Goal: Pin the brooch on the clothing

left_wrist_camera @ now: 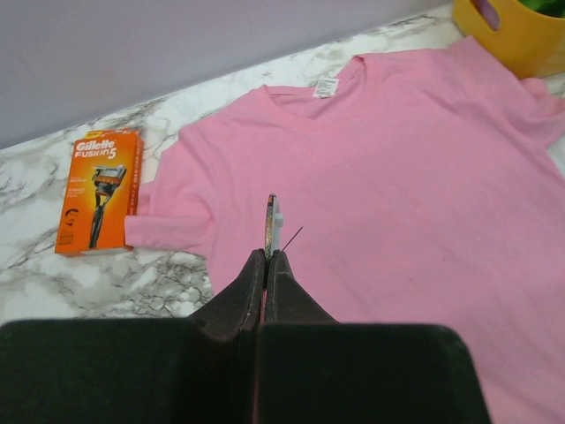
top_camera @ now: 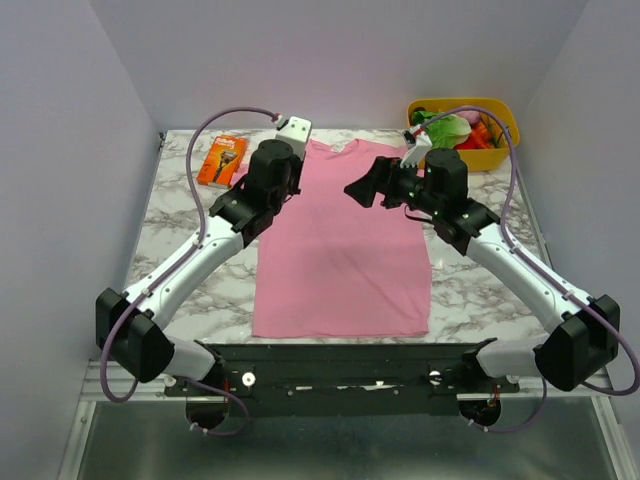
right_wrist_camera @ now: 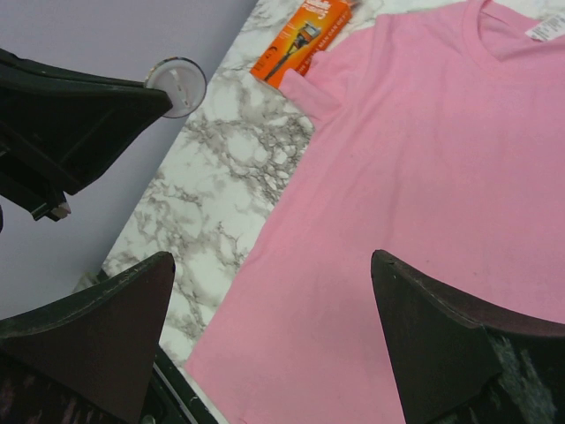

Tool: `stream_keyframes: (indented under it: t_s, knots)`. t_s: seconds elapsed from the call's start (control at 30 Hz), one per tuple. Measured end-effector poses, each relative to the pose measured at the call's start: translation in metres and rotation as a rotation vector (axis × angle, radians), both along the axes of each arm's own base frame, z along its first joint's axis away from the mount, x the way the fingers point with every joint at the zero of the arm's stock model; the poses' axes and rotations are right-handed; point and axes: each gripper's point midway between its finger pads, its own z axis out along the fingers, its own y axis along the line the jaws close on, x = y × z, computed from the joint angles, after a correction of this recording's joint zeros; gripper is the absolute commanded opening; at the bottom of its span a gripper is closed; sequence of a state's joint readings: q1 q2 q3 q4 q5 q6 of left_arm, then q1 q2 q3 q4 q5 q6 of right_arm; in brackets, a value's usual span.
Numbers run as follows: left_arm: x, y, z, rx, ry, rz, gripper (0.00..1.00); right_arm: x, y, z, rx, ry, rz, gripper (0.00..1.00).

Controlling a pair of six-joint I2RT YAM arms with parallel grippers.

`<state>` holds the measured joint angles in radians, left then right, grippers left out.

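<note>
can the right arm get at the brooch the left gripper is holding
Probably yes. The right gripper is open above the pink shirt, and the brooch sticks out beyond the shut left gripper, with nothing between them.

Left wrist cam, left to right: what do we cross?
In order: orange rectangular razor package → tiny light grey round brooch, edge-on in the shut left gripper → white neck label → yellow plastic bin. The pink fabric T-shirt spans most of the width, so it's unplaced.
</note>
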<state>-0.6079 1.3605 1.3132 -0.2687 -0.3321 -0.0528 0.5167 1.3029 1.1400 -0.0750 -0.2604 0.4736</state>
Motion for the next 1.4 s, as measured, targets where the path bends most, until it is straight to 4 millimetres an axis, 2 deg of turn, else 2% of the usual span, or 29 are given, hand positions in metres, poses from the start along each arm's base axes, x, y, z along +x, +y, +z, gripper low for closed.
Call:
stream_keyframes:
  t_s: [0.2,0.37,0.47,0.7,0.8,1.1,1.27,1.4]
  knots:
    - [0.036,0.005,-0.028,0.126,0.010,0.105,0.00,0.012,-0.010,-0.022,-0.019,0.070,-0.013,1.00]
    - [0.069,-0.003,-0.059,0.268,0.050,0.088,0.00,0.020,-0.015,-0.029,-0.019,0.099,-0.009,1.00]
    - [0.078,-0.004,-0.080,0.322,0.078,0.033,0.00,0.024,-0.018,-0.034,-0.018,0.115,-0.006,1.00]
    - [0.102,0.015,-0.101,0.400,0.016,-0.033,0.00,0.035,-0.030,-0.046,-0.018,0.149,-0.017,1.00]
    - [0.114,0.017,-0.113,0.453,-0.001,-0.059,0.00,0.039,-0.034,-0.053,-0.019,0.169,-0.019,1.00]
    - [0.134,0.021,-0.171,0.546,0.070,-0.155,0.00,0.045,-0.041,-0.066,-0.023,0.203,-0.017,1.00]
    - [0.148,0.025,-0.186,0.574,0.088,-0.125,0.00,0.047,-0.043,-0.070,-0.022,0.214,-0.014,1.00]
    - [0.165,0.025,-0.188,0.601,0.098,-0.050,0.00,0.050,-0.047,-0.076,-0.022,0.229,-0.020,1.00]
